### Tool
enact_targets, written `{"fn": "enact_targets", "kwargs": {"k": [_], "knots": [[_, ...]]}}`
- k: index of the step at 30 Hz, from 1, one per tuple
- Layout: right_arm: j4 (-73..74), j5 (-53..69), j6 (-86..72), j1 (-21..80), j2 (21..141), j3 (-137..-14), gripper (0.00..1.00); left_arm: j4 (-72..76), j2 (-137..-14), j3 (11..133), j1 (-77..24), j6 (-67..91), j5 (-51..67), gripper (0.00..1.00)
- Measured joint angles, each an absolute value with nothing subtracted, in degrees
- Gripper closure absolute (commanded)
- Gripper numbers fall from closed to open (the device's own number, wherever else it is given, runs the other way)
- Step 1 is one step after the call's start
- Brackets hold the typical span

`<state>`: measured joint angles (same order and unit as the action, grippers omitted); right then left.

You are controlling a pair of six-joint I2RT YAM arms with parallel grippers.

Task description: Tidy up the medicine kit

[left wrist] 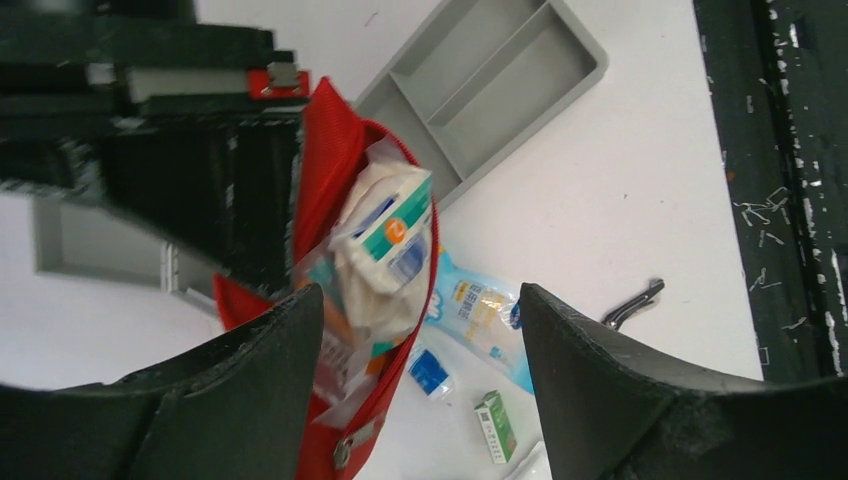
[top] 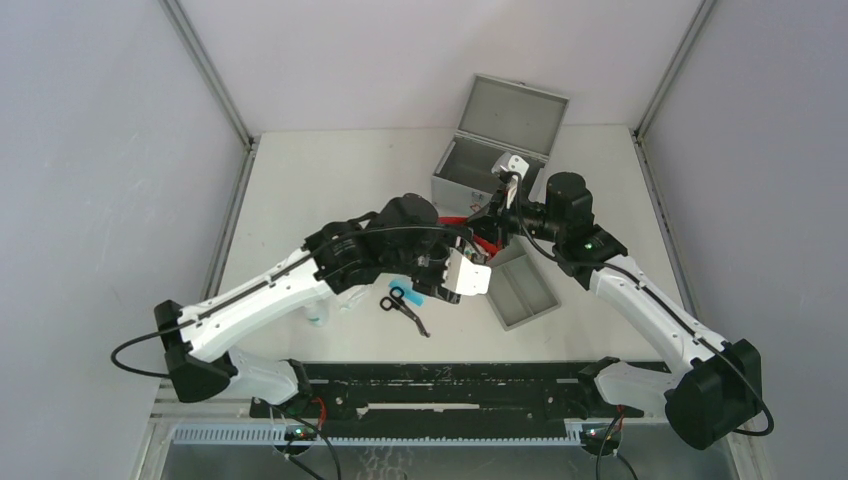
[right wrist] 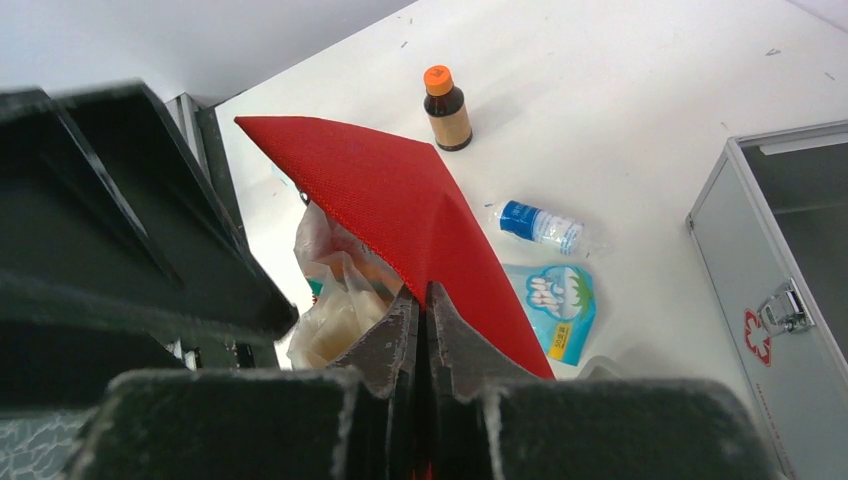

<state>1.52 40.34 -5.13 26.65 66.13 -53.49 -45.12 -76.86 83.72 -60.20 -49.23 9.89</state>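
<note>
Medicine kit (top: pixel 515 118): stands at the far side of the surface (top: pixel 330 180), right of centre. Lid is hinged up and open. In the right wrist view its front wall shows the latch and a red-white sticker.

Right pincer (right wrist: pixel 425 300): jaws pressed together on the edge of a red pouch (right wrist: pixel 400 200), holding the fabric up just in front of the kit. The pouch mouth gapes below the grip.

Left pincer (left wrist: pixel 418 300): fingers spread wide, above the open pouch mouth. Cannot tell whether either finger touches the fabric. Through the gap the pouch is seen stuffed with plastic-wrapped packets, one with a green and orange label.

Two-compartment tray (top: pixel 525 295): grey and shallow, lying on the surface nearer than the kit, just right of the left pincer. No contents seen in the compartments that show.

Loose on the surface:
- black-handled scissors (top: pixel 404 308), near the left arm's wrist
- brown bottle (right wrist: pixel 447 110) with an orange cap, upright
- small blue-labelled bottle (right wrist: pixel 540 225), lying on its side in a clear wrap
- blue packet (right wrist: pixel 560 310), flat, between that bottle and the kit front
- small green box (left wrist: pixel 496 425), beside the pouch
</note>
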Motion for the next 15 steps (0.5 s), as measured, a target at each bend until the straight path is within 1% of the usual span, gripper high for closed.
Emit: {"fn": "enact_targets", "kwargs": {"k": [6, 10, 15], "knots": [[1.52, 40.34, -5.30, 26.65, 66.13, -53.49, 1.00, -45.04, -80.20, 83.72, -61.67, -49.25, 10.70, 0.32], [1.52, 40.34, -5.32, 26.65, 66.13, -53.49, 1.00, -43.31, -82.46, 83.74, -62.04, -48.97, 9.13, 0.45], [1.52, 40.34, -5.34, 26.59, 66.13, -53.49, 1.00, -38.87, -85.27, 83.66, -62.15, -47.99, 3.95, 0.60]]}}
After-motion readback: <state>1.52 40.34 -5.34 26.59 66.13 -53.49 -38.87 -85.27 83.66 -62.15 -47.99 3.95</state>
